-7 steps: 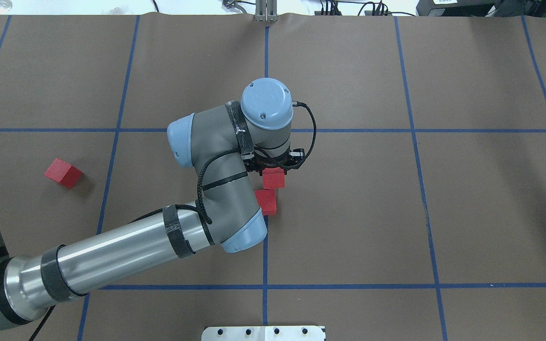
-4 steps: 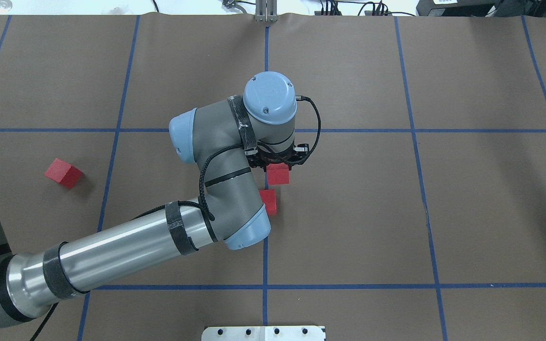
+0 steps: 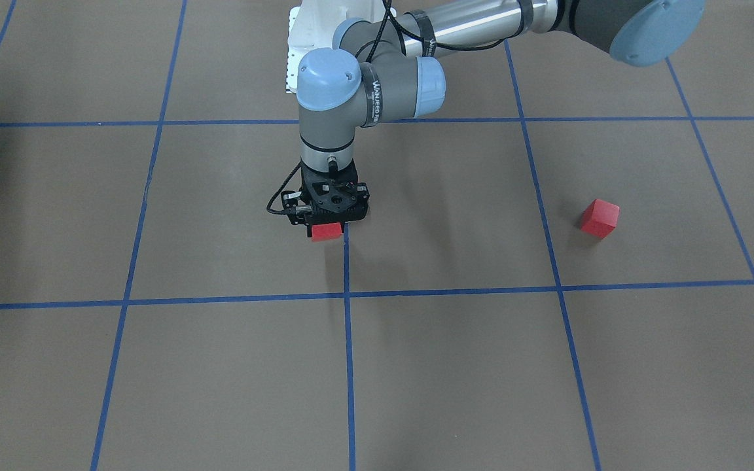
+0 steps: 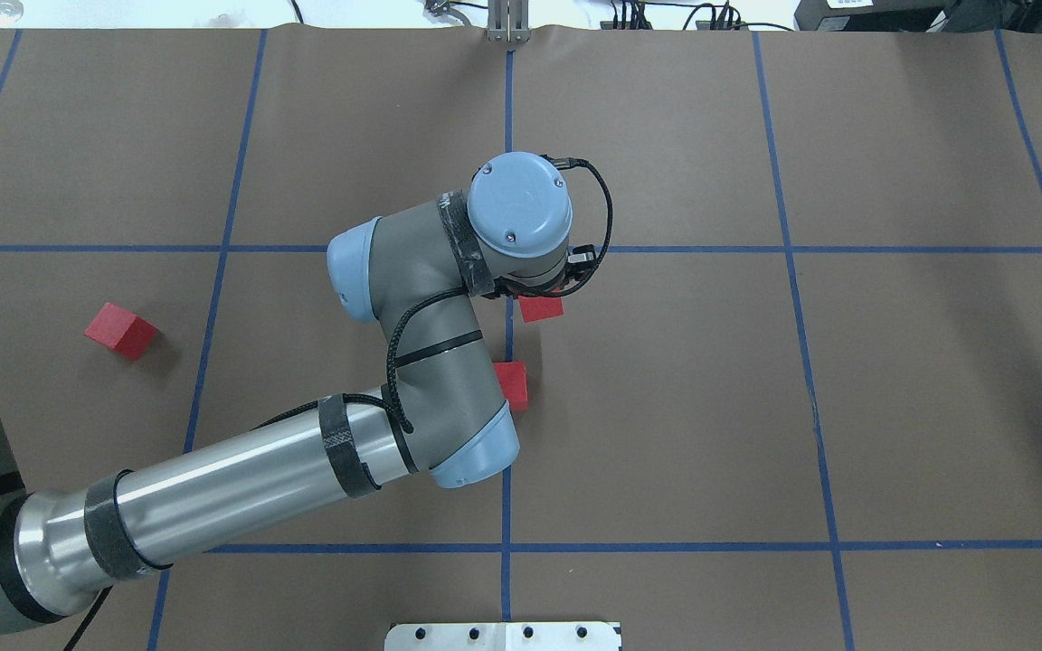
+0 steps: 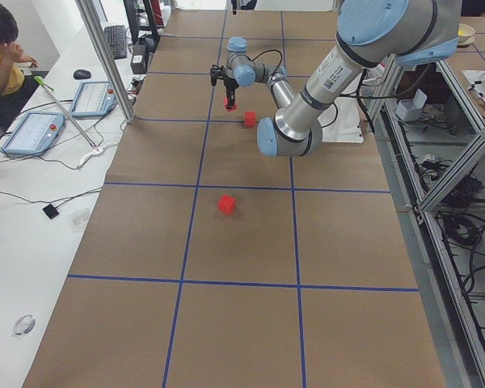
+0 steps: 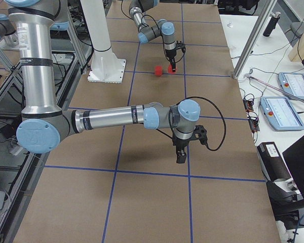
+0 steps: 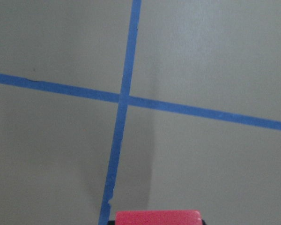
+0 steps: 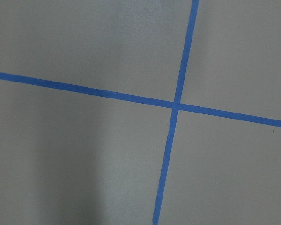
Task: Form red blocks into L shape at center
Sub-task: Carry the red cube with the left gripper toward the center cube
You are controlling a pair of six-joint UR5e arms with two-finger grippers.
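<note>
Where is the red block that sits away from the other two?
In the overhead view the lone red block lies on the robot's left, just outside a blue grid line, far from the held block and the center block.

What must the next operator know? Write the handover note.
Left gripper: shut on one red block, beside the centre line.
Right gripper: off to the side; open or shut unclear.
Second block: on the table at the line, apart from the held one.
Third block: alone, far on the robot's left.
Done: no L yet. Left: place the held block against the second, fetch the third.
</note>
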